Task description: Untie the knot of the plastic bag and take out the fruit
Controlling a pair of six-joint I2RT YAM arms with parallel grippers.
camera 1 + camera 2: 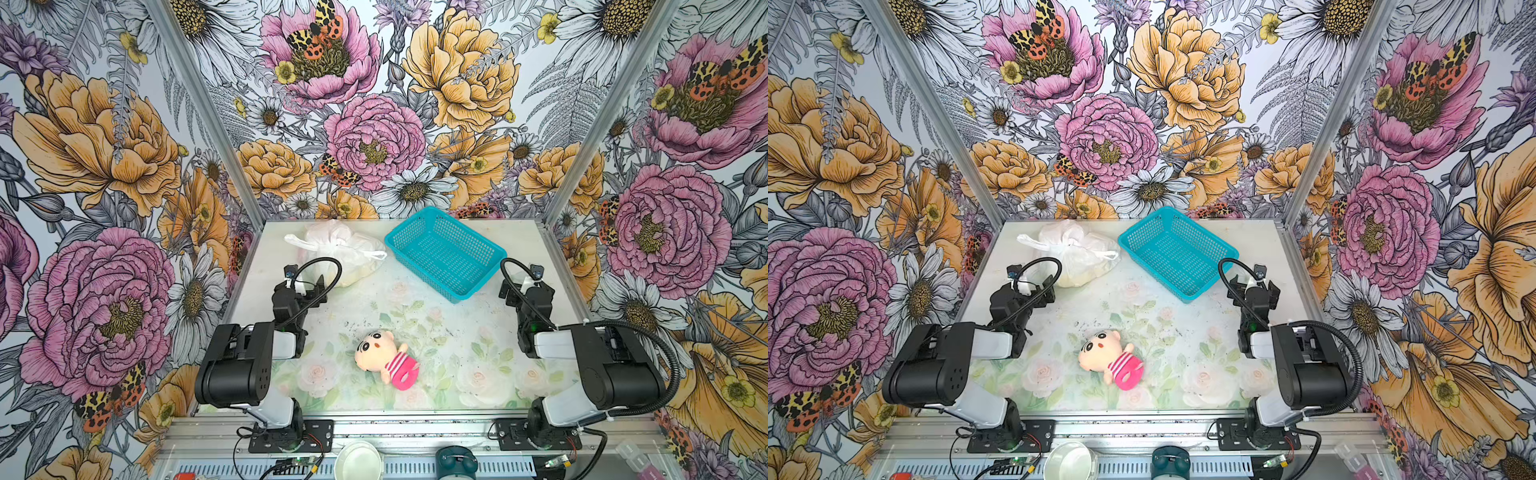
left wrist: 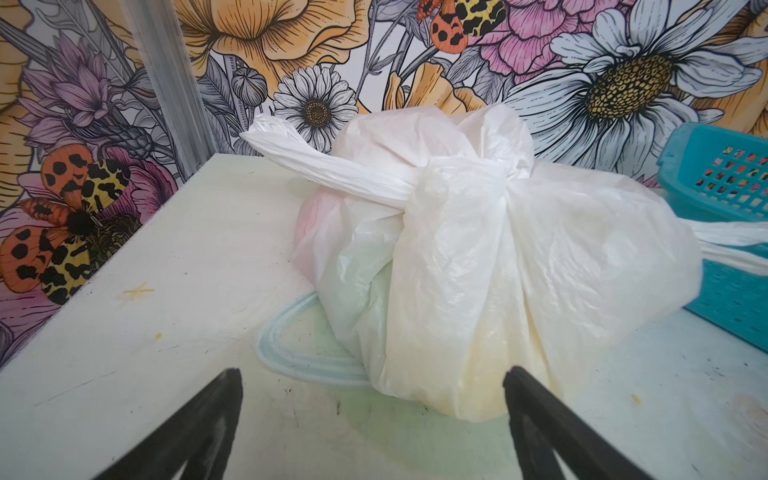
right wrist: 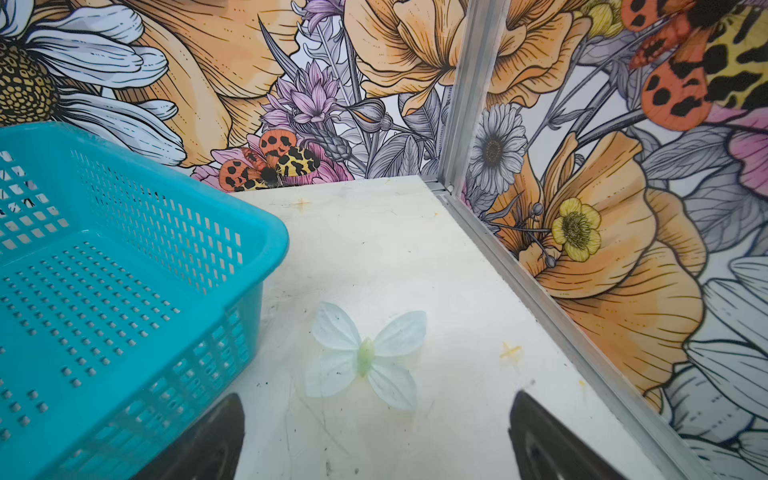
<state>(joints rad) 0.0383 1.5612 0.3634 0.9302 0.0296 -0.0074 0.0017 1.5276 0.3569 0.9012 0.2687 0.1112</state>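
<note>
The plastic bag sits bulging at the back left of the table, translucent white. Its knot is tied on top, with a handle loop sticking out to each side. The fruit is hidden inside; only faint pink, green and yellow tints show through the plastic. My left gripper stands open just in front of the bag's base, holding nothing. My right gripper is open over bare table, right of the basket.
A teal mesh basket lies at the back centre, right beside the bag. A pink-striped plush doll lies at the front middle. Floral walls close in the back and both sides.
</note>
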